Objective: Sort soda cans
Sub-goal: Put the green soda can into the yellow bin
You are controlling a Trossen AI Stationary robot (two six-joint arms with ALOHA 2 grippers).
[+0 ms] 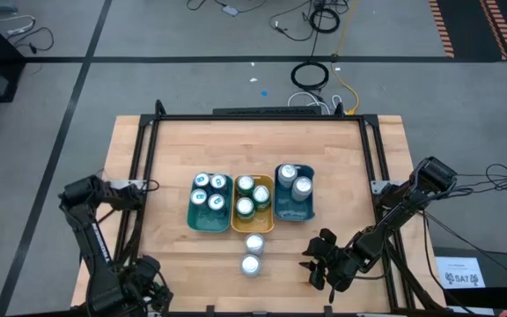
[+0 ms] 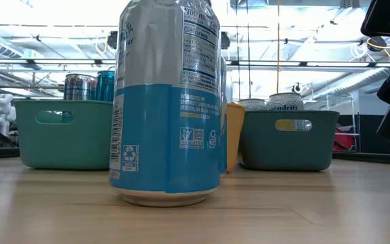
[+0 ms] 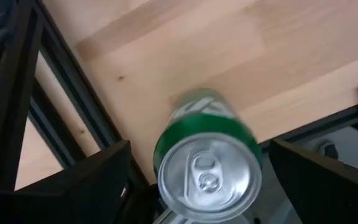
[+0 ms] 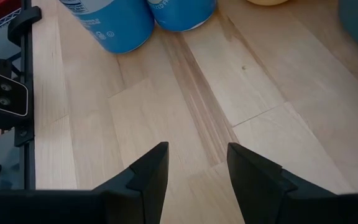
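Your biggest risk sits at the left end effector (image 3: 199,148). It is open wide around a green can (image 3: 207,177), with a gap showing on each side of the can's top, so nothing grips the can. It stands at the near left corner of the tabletop (image 1: 174,150), close beside the dark frame rail (image 3: 73,106). Close off-centre and one finger will probably shove the can into the rail or tip it toward the edge. (The high view hides this can under the arm, so judge it by the left wrist view alone.)

The right end effector (image 4: 197,158) is partly open and empty, with only bare wood between its fingers. It hovers low near the front edge, just right of two loose blue-and-silver cans (image 1: 253,243) (image 1: 251,264). These two stand very close together in front of the yellow tray (image 1: 253,228). Reach for one carelessly and a finger will likely knock its neighbour over, and a fallen can could roll off the front.

The teal tray (image 1: 209,229), yellow tray and blue tray (image 1: 293,217) sit side by side mid-table, touching or nearly so, each already holding cans. Any drop must therefore come straight down, or the carried can may clip the tops already inside.

Open room lies left and right of the trays and behind them. The strip in front is deeper than the one behind.
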